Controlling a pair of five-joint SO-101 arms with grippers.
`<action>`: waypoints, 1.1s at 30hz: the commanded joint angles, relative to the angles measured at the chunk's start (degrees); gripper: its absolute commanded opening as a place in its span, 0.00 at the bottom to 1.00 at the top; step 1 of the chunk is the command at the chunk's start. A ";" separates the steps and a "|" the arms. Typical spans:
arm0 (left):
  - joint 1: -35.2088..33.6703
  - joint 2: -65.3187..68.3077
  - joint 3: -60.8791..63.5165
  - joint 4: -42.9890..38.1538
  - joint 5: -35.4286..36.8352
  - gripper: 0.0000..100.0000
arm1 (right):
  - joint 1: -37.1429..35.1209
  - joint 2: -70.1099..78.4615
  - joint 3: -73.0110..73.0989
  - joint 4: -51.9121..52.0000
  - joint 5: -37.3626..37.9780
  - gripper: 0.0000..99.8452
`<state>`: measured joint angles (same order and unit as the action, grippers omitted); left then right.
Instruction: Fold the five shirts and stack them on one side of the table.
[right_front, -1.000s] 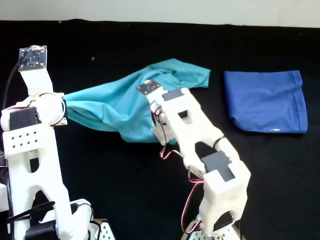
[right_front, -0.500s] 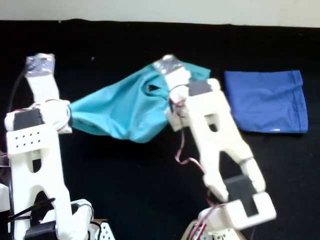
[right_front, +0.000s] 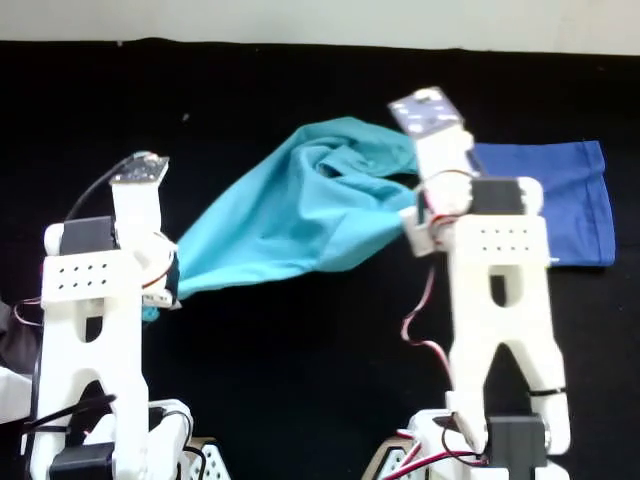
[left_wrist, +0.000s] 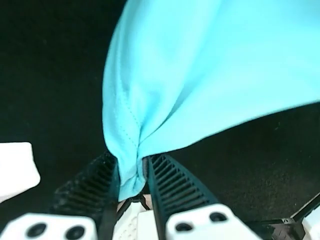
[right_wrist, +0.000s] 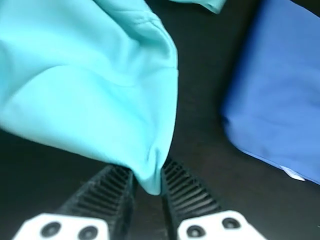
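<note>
Raised and well apart — left gripper (left_wrist: 132, 172) and right gripper (right_wrist: 149, 184) each clamped on the teal shirt (right_front: 290, 220).

Bright, even lighting from overhead, white arm housings (right_front: 500, 270) close to washed out against matte, shadow-swallowing black table (right_front: 300, 350). Soft gradual shading along folds of teal shirt (right_front: 290, 215), deeper in creases near the pinch points in both wrist views. Small bright spot at edge of blue shirt (right_front: 560, 200); pale wall strip (right_front: 320, 20) along top of high view evenly lit.
</note>
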<state>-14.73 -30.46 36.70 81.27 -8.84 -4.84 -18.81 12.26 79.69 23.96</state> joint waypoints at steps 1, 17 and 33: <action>0.75 -1.71 -0.04 -0.44 -0.53 0.01 | 4.97 -3.03 0.04 -1.19 2.02 0.01; 10.15 -1.80 -36.62 11.52 -0.44 0.01 | 5.67 -3.47 -21.93 -2.07 1.76 0.01; 10.07 -1.89 -66.59 17.76 -0.44 0.01 | 5.67 -3.47 -52.26 -1.54 1.85 0.01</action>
<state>-5.05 -30.99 -25.19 98.77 -8.92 0.18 -20.40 -34.59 78.81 25.36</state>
